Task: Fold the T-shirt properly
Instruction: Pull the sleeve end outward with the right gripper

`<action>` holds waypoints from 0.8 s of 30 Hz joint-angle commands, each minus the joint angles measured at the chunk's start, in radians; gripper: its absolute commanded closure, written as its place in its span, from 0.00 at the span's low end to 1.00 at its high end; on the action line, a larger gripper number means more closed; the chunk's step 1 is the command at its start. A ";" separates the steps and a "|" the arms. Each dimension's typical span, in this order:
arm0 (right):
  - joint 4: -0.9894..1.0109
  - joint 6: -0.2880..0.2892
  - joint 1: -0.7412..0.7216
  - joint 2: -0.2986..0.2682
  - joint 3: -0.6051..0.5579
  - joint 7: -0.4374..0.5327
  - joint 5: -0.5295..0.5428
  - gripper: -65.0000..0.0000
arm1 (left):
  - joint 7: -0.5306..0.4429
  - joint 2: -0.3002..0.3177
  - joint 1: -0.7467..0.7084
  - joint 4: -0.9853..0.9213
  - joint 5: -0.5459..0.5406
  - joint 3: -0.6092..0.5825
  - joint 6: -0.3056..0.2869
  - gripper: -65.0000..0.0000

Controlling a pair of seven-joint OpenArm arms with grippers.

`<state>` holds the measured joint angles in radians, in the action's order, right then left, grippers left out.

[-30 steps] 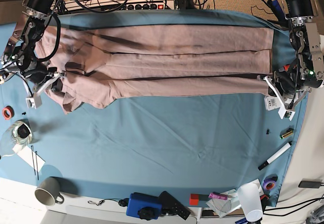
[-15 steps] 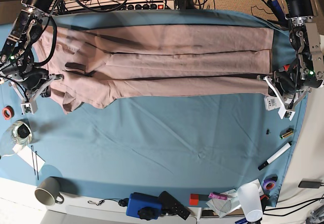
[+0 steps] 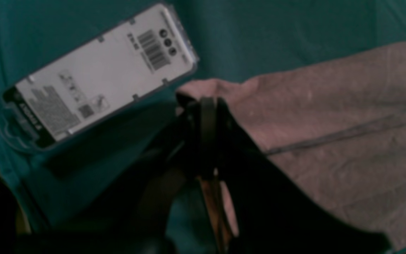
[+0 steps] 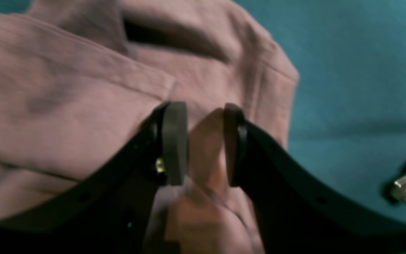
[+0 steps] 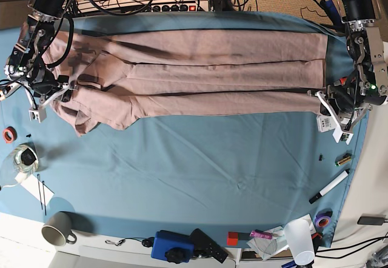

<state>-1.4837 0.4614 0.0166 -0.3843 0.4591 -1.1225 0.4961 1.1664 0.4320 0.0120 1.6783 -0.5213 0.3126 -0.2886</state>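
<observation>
Across the blue surface (image 5: 194,159) we see the T-shirt (image 5: 200,77) lying lengthwise between arms: left hand (image 3: 206,106) pinches its hem corner shut, right hand (image 4: 204,141) parted, empty (sleeve end beneath).

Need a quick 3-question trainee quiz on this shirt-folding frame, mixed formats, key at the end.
1. True or false: the left gripper is shut on the hem corner of the T-shirt.
2. Multiple choice: in the right wrist view, the right gripper has its jaws
A. pressed flat together with no cloth near them
B. apart, with pink fabric showing in the gap
C. clamped on the orange-tipped item
3. Fill in: the T-shirt lies on a ___ table cloth.

Key:
1. True. The jaws meet on the pink corner, beside the barcoded white label.
2. B. Whether the pads touch the cloth cannot be told.
3. Blue.
</observation>
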 commanded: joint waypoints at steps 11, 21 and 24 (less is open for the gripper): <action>-0.013 0.017 -0.019 0.035 0.004 0.031 0.029 0.72 | -0.023 0.016 0.016 0.017 -0.019 0.005 0.000 1.00; -0.013 0.016 -0.019 0.063 -0.001 0.042 0.023 0.96 | -0.022 0.014 0.016 0.017 -0.026 0.005 0.000 1.00; -0.015 0.016 -0.020 0.062 -0.001 0.042 -0.014 1.00 | -0.022 0.014 0.015 0.017 -0.025 0.005 0.000 1.00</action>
<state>-1.4837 0.4725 0.0105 -0.3042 0.4561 -1.0943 0.4877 1.1587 0.4297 0.0120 1.6783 -0.5369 0.3126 -0.2882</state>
